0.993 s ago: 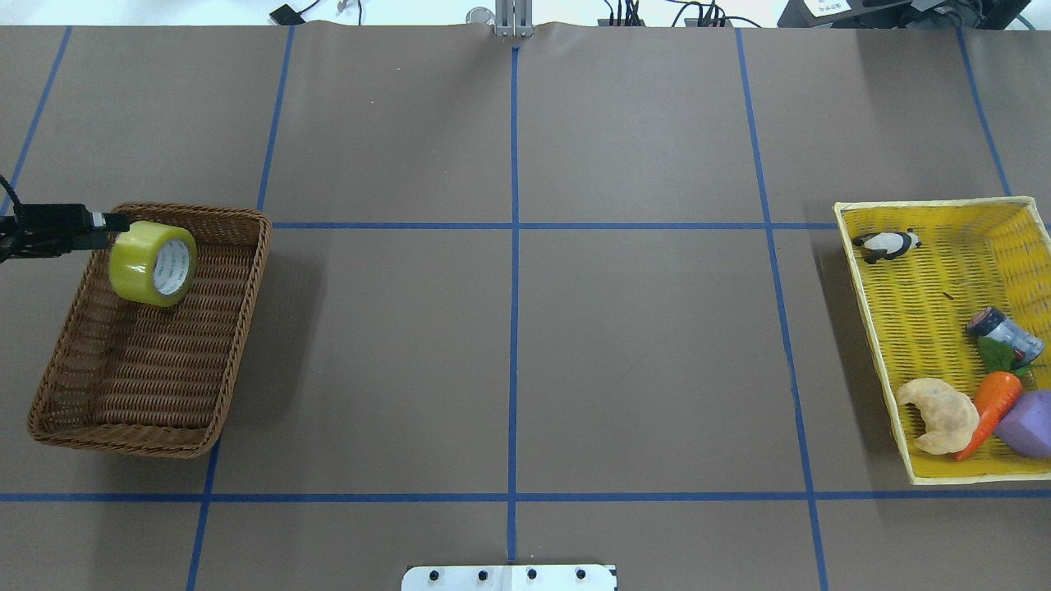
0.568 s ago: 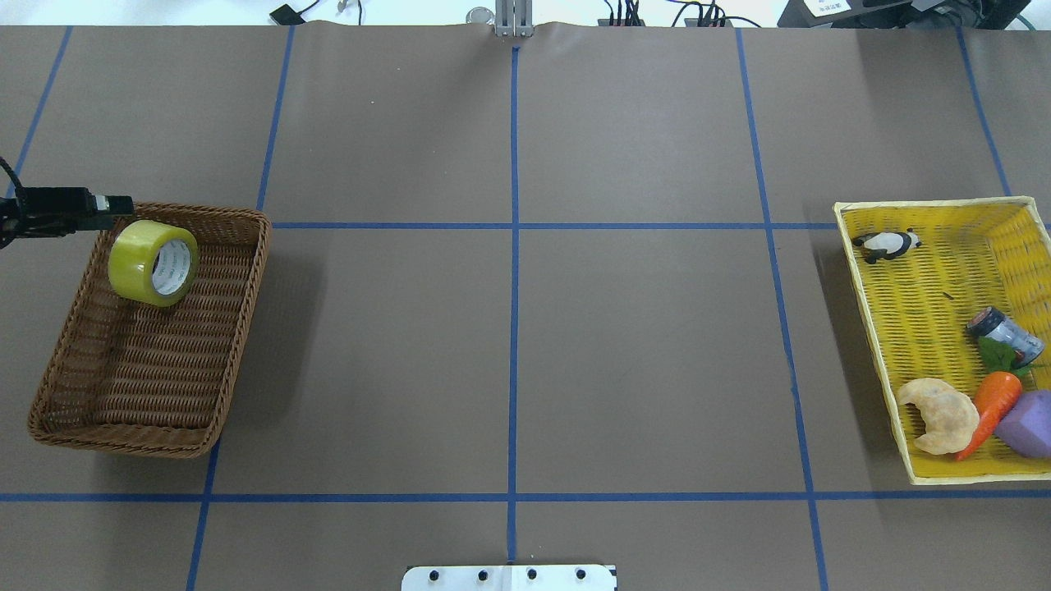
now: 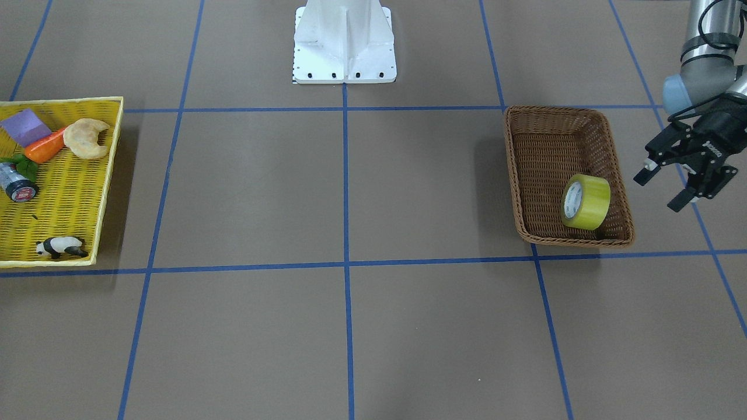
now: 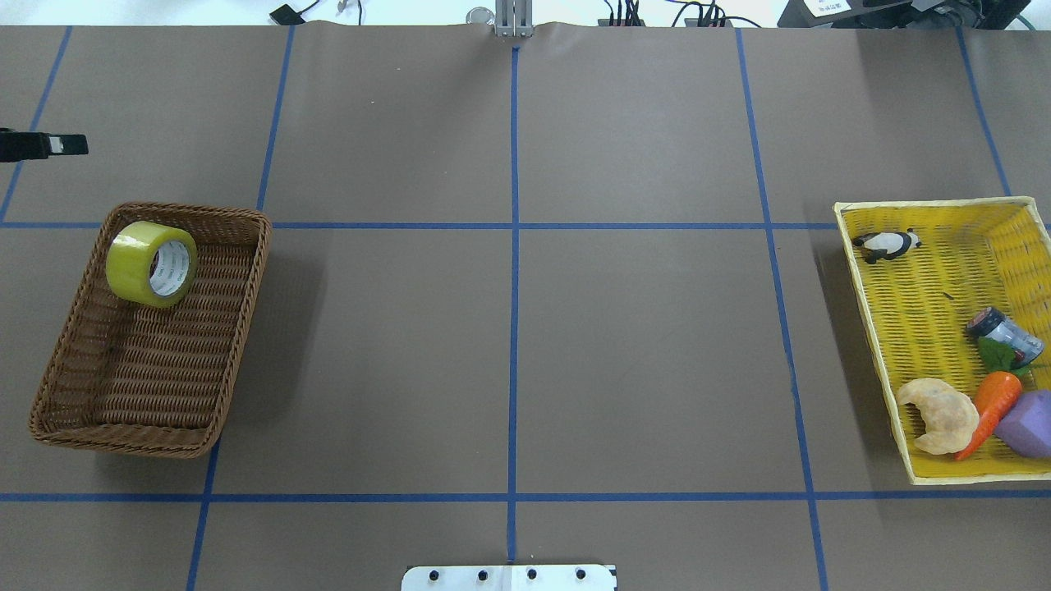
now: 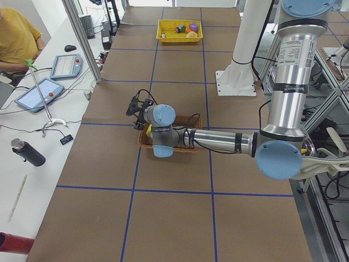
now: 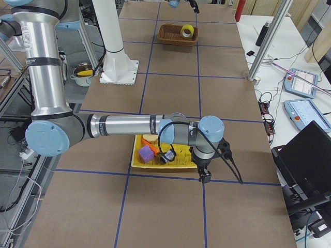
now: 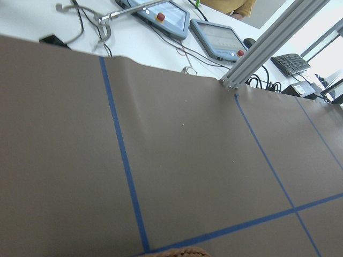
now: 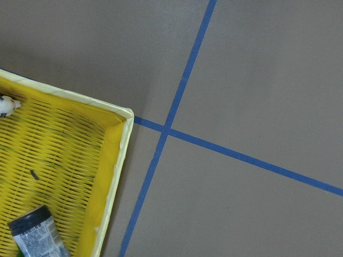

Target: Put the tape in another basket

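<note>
L to R across the overhead view. My left gripper (image 3: 658, 192) is spread open w/ nothing in it. It hangs outside the basket (image 4: 246, 304) on its left side, apart from the rim and touching nothing. Only one fingertip shows at the overhead view's left edge.

The tape (image 4: 152, 263) is inside the basket, standing on its edge in the far-left corner up against the wall, w/ the white core facing right and toward me. The rest of the basket floor is bare wicker. Its sloping walls and braided rim ring the tape on all sides, so the only open side is up.

In the middle is a wide stretch of brown tabletop (image 4: 640, 345) w/ blue grid lines between the two baskets. My base plate (image 4: 509, 577) sits at the near edge, centre.

On the right is the yellow basket (image 4: 928, 312), cut by the overhead view's right edge. The panda figure (image 4: 885, 245) is in its far-left corner. The dark cylinder (image 4: 1006, 332) lies mid-right. The croissant (image 4: 938, 414), carrot (image 4: 989, 410) and purple block (image 4: 1030, 423) are packed together at the near end, carrot touching both. The basket's mid floor is bare.

My right gripper (image 6: 205, 175) shows only in the right side view, over the yellow basket's far rim. It's spread open. Its wrist cam sees a corner of the yellow basket and a blue line crossing just beside it.
</note>
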You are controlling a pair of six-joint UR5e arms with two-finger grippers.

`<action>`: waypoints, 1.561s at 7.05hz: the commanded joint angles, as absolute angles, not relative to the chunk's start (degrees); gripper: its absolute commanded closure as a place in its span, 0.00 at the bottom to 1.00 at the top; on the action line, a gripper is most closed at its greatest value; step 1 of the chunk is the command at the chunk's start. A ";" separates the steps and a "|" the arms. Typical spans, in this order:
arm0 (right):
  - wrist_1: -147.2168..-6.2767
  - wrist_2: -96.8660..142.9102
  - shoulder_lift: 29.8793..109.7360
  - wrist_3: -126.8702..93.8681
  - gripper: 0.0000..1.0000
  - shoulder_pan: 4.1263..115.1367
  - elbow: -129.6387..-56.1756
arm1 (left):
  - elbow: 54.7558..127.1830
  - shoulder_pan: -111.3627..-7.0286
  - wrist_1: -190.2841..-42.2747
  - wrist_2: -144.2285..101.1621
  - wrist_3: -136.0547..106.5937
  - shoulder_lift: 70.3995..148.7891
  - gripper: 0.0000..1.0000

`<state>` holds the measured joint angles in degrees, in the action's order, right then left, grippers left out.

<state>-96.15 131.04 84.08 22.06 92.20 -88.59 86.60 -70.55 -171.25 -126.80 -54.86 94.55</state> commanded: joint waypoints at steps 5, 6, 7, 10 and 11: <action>-96.06 130.96 84.46 22.24 0.00 92.20 -88.33 | 87.36 -88.66 -131.57 -115.50 8.18 95.10 0.02; -96.15 130.96 84.55 22.24 0.00 92.20 -88.07 | 87.28 -90.07 -121.39 -115.58 13.13 95.45 0.02; -96.07 130.96 84.64 22.24 0.00 92.20 -87.98 | 87.71 -90.52 -110.07 -117.66 14.05 95.62 0.02; -96.06 130.70 84.81 22.24 0.00 92.20 -87.19 | 87.63 -91.85 -91.08 -126.89 13.89 93.88 0.02; -96.06 130.52 84.90 22.32 0.00 92.20 -86.84 | 88.24 -91.93 -83.66 -133.09 13.28 94.22 0.02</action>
